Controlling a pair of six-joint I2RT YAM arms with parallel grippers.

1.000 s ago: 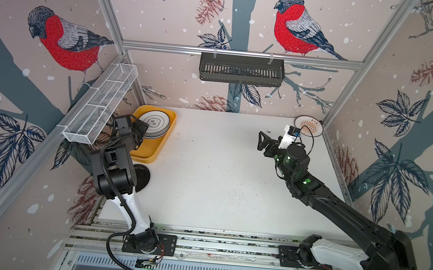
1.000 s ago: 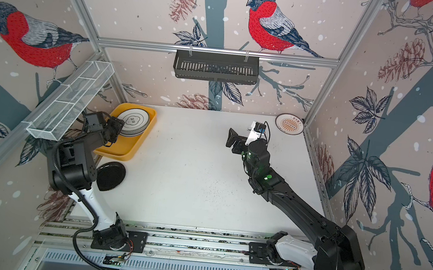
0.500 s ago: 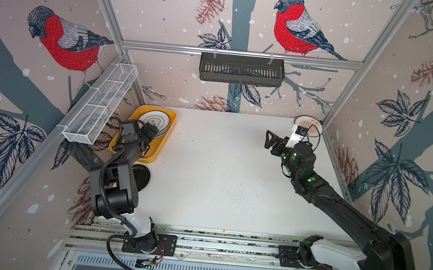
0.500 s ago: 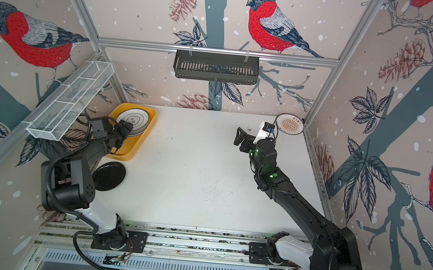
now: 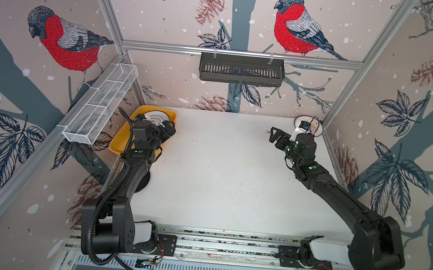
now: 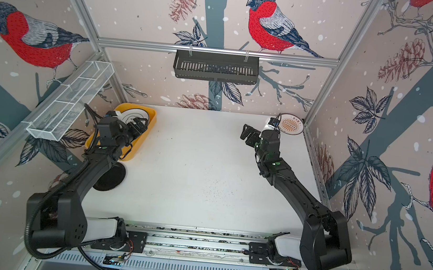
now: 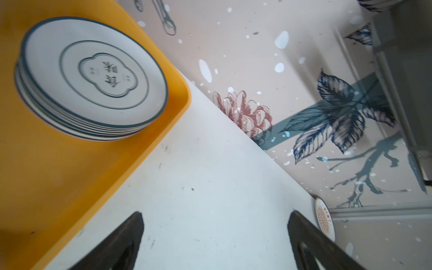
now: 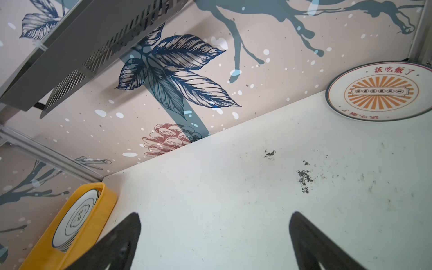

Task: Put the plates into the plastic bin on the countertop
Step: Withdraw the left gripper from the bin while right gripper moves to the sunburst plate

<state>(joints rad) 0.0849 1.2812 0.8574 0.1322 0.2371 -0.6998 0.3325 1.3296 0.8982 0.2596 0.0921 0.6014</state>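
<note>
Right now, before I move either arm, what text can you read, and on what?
"該吃飯了": red, along one side of the rim of the sunburst plate.
Opposite side of that rim: red characters, too blurred to read.
Its centre banner: characters too small to read.
The top plate in the plastic bin: two dark characters in the emblem, too blurred to read.
Nothing else is legible.

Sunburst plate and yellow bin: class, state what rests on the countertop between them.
Nothing: the right wrist view shows only bare, smudged countertop between the sunburst plate and the bin.
</note>
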